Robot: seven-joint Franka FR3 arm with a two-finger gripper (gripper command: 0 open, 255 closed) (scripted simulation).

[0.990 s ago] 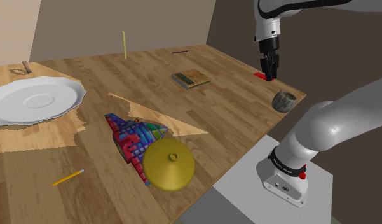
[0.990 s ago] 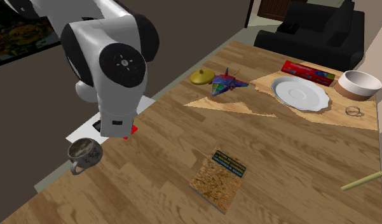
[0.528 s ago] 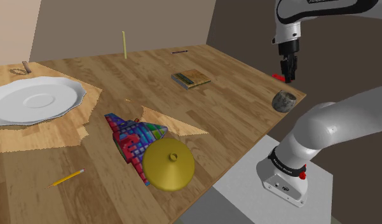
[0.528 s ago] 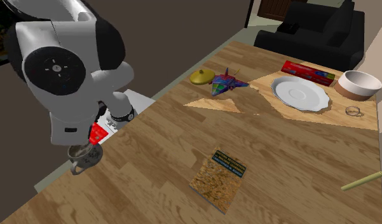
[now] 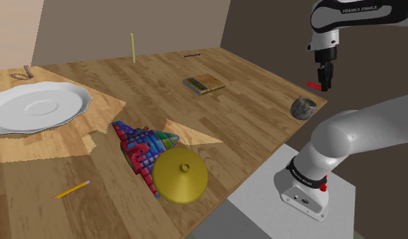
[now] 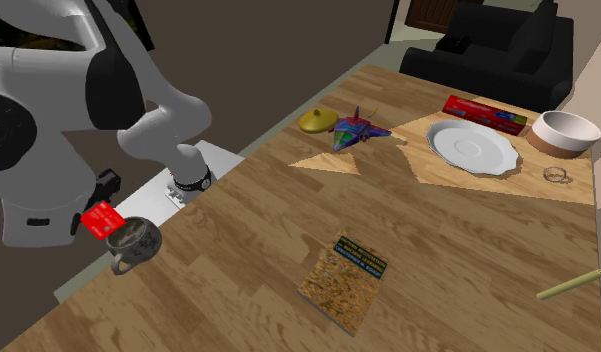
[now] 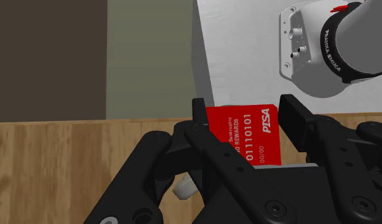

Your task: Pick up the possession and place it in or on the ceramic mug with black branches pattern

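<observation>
Clamping red card (image 7: 243,137) between both black fingers (image 7: 291,118) of the gripper (image 5: 324,81), printed face toward the wrist camera. Reads "PISA", "01110101", "REWARDS" and "00/00" in white. Hangs in the air off the table's (image 5: 250,115) corner next to the stand (image 5: 277,217), above and just beside the mug (image 6: 134,243), clear of it in the shoulder view.

Mug: grey with dark mottled pattern, upright right on that corner, handle toward the second exterior view's lower left.

"FRANKA EMIKA" in white letters on the arm's (image 5: 362,9) upper link, and again on the base ring in the wrist view.

Further along the table:
- book (image 6: 344,282) flat, well in from the edges, cover text unreadable
- yellow lid (image 6: 317,121) at the stand-side edge, multicoloured toy plane (image 6: 358,131) just beside it
- white plate (image 6: 473,146) toward the far end, red box (image 6: 483,114) behind it on the far edge, lettering illegible
- bowl (image 6: 565,133) at the far corner
- pencil (image 5: 72,189) beyond the plane, away from the mug corner
</observation>
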